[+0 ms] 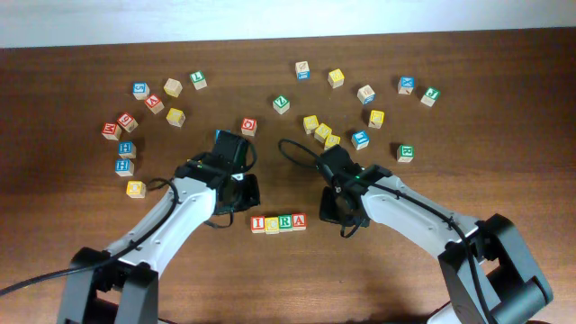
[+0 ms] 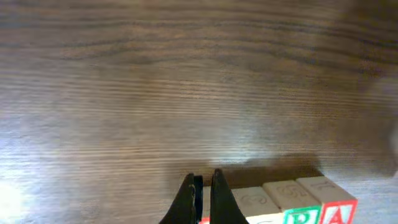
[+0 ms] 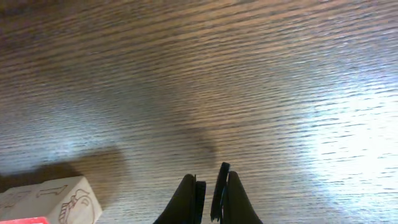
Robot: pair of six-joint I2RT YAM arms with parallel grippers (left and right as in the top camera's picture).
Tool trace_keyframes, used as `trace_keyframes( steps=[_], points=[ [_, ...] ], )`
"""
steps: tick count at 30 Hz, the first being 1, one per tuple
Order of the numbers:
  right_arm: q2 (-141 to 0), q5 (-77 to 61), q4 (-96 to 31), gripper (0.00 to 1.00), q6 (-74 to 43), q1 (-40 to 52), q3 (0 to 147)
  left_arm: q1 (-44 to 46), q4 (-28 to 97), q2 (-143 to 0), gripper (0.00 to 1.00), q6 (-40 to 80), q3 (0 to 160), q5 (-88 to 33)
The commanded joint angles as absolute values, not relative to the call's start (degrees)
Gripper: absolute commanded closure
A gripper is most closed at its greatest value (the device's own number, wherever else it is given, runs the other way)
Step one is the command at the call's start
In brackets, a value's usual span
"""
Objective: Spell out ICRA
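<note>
The table [image 1: 297,279] is dark wood, with loose cubes [image 1: 324,133] scattered across the upper half of the overhead frame. The left gripper [image 2: 202,198] and right gripper [image 3: 208,194] are both closed on nothing, jaws pinched together, hanging just left and just right of centre. Between them, low in the centre of the frame, sits the ICRA row [image 1: 279,222]. It reads I, C, R, A from left to right, the cubes side by side and seemingly touching, though the view is too coarse to rule out slim gaps. These wooden cubes look light, rigid and hard to damage, with smooth painted faces that could slip. In the row the front and back faces stand free, so a pinch belongs there, at mid-height.
</note>
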State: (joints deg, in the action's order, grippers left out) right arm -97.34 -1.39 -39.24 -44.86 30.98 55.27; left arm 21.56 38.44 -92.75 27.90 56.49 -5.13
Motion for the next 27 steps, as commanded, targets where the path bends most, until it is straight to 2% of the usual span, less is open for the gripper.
trace_keyframes(
  steps=[1,27],
  points=[
    [-96.9,3.9,-40.2,0.96,-44.9,30.7,55.3,24.0,36.6,-95.8,1.0,27.7,57.5,-4.6],
    [-96.9,5.2,-41.0,0.96,-44.9,30.7,55.3,24.0,39.5,-98.5,1.0,27.8,57.5,-9.4]
  ],
)
